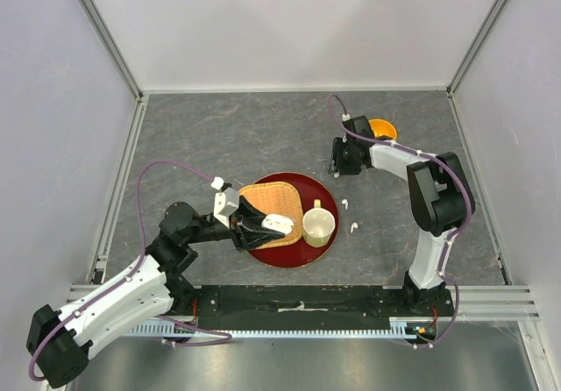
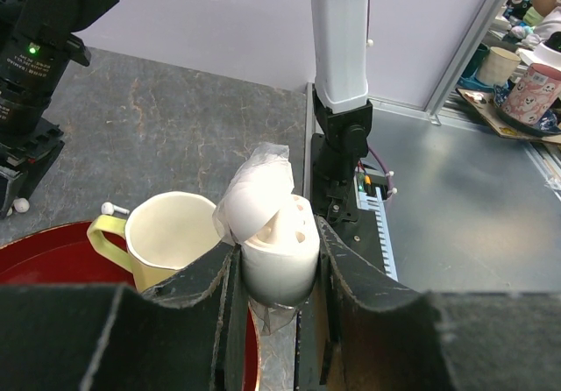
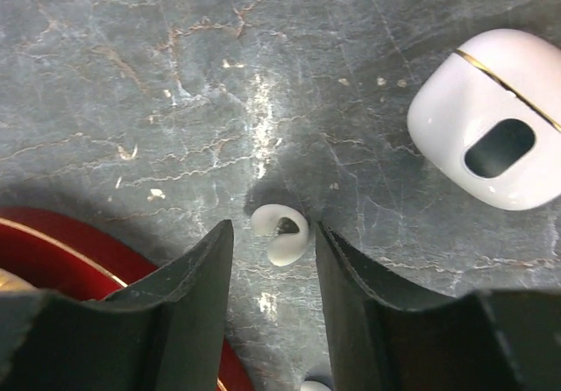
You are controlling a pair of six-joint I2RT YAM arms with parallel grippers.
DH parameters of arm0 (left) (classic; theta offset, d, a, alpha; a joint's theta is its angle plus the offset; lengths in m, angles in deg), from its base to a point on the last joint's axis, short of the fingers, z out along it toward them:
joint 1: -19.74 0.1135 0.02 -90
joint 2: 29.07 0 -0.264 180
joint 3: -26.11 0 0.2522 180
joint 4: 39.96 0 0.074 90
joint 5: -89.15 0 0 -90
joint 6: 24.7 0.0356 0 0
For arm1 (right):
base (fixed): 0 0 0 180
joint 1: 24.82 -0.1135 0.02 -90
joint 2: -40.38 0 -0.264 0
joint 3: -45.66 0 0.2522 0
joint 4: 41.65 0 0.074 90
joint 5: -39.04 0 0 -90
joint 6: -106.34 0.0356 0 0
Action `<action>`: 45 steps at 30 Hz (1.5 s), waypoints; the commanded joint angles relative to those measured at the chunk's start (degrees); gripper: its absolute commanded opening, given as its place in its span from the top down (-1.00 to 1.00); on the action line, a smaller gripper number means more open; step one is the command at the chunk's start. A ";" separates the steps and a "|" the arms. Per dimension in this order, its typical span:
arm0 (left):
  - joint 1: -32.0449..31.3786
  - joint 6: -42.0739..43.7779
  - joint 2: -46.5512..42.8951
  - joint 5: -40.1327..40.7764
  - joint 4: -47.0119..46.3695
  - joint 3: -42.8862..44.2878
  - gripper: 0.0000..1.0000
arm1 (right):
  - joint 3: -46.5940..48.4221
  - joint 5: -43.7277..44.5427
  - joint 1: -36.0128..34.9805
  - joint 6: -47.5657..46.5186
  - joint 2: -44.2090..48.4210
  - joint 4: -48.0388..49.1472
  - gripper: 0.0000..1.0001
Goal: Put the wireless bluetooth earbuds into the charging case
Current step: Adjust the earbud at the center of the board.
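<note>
White earbud (image 3: 280, 235) on the grey worktop (image 3: 175, 75), framed between the parted fingers of the right gripper (image 1: 336, 159), which holds nothing; whether the pads touch it I cannot tell. Across the red tray (image 1: 289, 258), the left gripper (image 2: 278, 277) is clamped on the open case (image 2: 282, 249), its lid (image 2: 257, 194) tipped back and the sockets showing, just beside the cream cup (image 2: 171, 233). Two more earbuds (image 1: 344, 203) lie on the worktop just right of the tray

The bud is small, rounded and lying flat, so a squeeze slightly off-centre could, to my eye, squirt it sideways over the smooth surface, toward the tray's rim or the closed second case (image 3: 491, 119) near by. Fingers brought too low would scrape the worktop; too high and they would shut on air. Even a good pinch may take the bud at an odd angle, leaving its stem out of line with the socket, and pressing it home could then shift the case in the left gripper's hold or knock the lid shut. The cup stands close to the case and crowds the approach
</note>
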State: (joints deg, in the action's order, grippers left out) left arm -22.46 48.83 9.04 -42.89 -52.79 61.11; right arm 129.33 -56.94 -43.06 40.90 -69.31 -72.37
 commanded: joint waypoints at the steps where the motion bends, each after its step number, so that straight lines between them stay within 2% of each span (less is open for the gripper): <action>1: -0.17 1.71 -0.40 0.91 -1.18 0.21 0.95 | 2.42 7.73 -1.36 -2.49 -1.14 -3.09 0.03; 6: -0.17 1.09 -0.58 0.91 -1.18 0.12 0.95 | 2.42 11.95 -2.85 -3.11 -1.05 -4.40 0.20; 12: -0.17 0.56 -1.11 1.17 -1.01 0.04 0.95 | 1.19 9.50 -2.94 -3.11 -0.44 -4.06 0.56; 15: -0.17 0.21 -1.46 1.09 -1.01 0.04 0.96 | -0.03 10.19 -2.94 -2.76 1.14 -3.79 0.64; 22: -0.17 -0.67 -2.95 1.96 -0.13 -0.14 0.95 | -6.00 13.44 -1.89 -1.71 9.83 -4.05 0.66; 25: -0.08 -0.58 -3.65 2.40 -0.04 -0.40 0.95 | -9.69 14.85 -0.23 -1.01 16.59 -4.58 0.65; 32: -0.17 0.12 -3.74 2.49 0.40 -0.32 0.95 | -19.63 28.71 3.65 1.63 28.29 -11.86 0.60; 36: -0.17 0.74 -2.78 2.23 0.05 -0.23 0.95 | -24.37 31.90 3.74 4.35 32.86 -13.63 0.58; 39: -0.17 0.48 -1.99 1.79 -0.04 -0.05 0.95 | -23.86 34.44 3.65 5.59 31.48 -14.77 0.56; 45: -0.17 0.03 -3.65 1.87 0.22 -1.02 0.95 | -23.77 33.93 3.30 5.50 25.50 -14.08 0.56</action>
State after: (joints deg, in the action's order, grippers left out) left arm -22.46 48.76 6.96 -41.41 -51.83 60.85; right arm 105.07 -25.24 -39.24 45.03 -40.30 -86.33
